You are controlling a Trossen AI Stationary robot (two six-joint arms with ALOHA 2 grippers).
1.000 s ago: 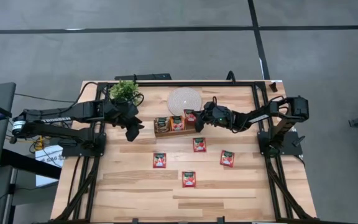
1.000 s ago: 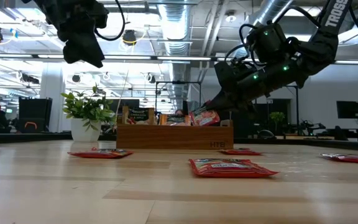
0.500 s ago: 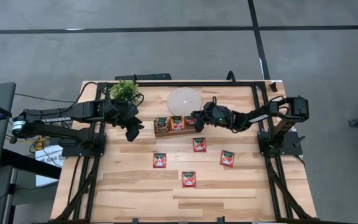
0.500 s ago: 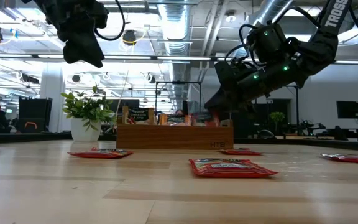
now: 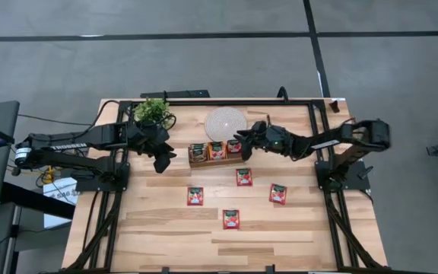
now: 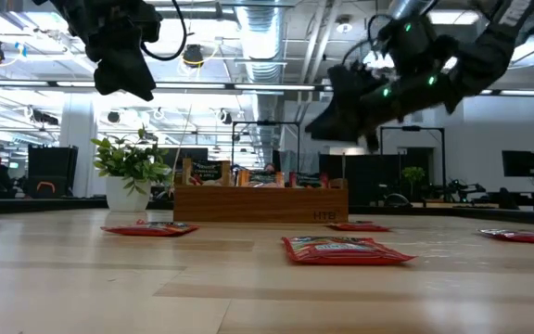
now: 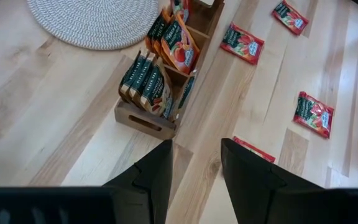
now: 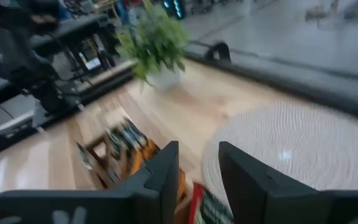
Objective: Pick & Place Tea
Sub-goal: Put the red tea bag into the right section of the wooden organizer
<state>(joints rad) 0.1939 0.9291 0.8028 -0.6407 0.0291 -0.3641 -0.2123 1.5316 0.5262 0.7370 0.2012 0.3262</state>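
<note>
Right gripper lifted off the tray, fingers now parted, empty; sachet dropped in the end compartment. Drop step done. Next: reach nearest loose sachet on table. Left gripper idle, open.

Two arms, matte black, built of slim tube links with bulkier rounded joint housings.

Left arm: white lettering along long link; white band at base end, far side from wooden tray; black cable looping off wrist.

Right arm: small green lights on wrist housing near tray; black cable loops above wrist; white lettering on upper link.

Left gripper: two flat black fingers, angular, tapered tips.

Right gripper: same black finger pair, smooth faces.
</note>
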